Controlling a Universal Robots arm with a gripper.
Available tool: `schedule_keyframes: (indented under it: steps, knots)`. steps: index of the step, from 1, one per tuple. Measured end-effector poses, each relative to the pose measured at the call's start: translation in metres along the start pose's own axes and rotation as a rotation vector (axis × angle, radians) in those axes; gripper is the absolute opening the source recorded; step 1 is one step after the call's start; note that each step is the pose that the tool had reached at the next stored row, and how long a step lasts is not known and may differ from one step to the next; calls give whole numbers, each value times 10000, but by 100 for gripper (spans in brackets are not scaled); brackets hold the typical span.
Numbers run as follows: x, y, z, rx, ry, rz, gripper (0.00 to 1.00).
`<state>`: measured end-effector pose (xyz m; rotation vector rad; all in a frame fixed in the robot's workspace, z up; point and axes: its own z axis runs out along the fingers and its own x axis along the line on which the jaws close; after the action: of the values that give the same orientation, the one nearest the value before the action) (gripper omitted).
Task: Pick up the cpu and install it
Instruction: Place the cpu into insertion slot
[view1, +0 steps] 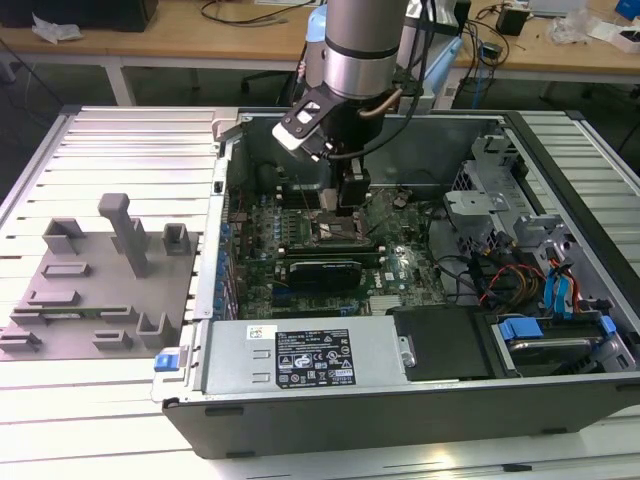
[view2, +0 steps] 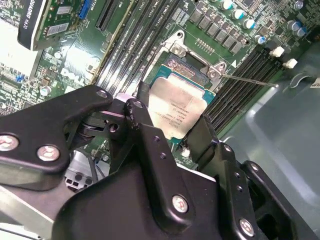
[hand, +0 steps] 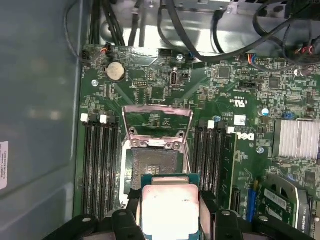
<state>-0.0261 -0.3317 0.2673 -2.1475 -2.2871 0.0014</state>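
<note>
gripper (view1: 350, 203): upper centre of exterior view, inside case (view1: 400, 420) | fingers (hand: 131, 212): clenched on two opposite cpu (hand: 170, 210) edges | cpu: flat, just over open socket (hand: 150, 167), overlapping one edge | socket lid (hand: 157, 122): raised | cpu-socket contact: cannot tell

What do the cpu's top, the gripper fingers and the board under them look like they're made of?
The cpu: top looks like bare metal, silvery and matte with soft glare; green rim suggests circuit board. The fingers: black, smooth, slightly glossy, metal or hard plastic, hard to tell. The motherboard: green laminate, judging by its fine traces and soldered parts.
</note>
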Motion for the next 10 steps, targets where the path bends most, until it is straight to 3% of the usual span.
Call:
schedule_keyframes:
  steps: [1,2,3,10]
  knots:
    - [2,0,2,3,-50,1,55]
    - [1,0,1,12,-197,1,55]
    - [1,0,2,16,-257,1,55]
    - [1,0,37,-7,-280,4,55]
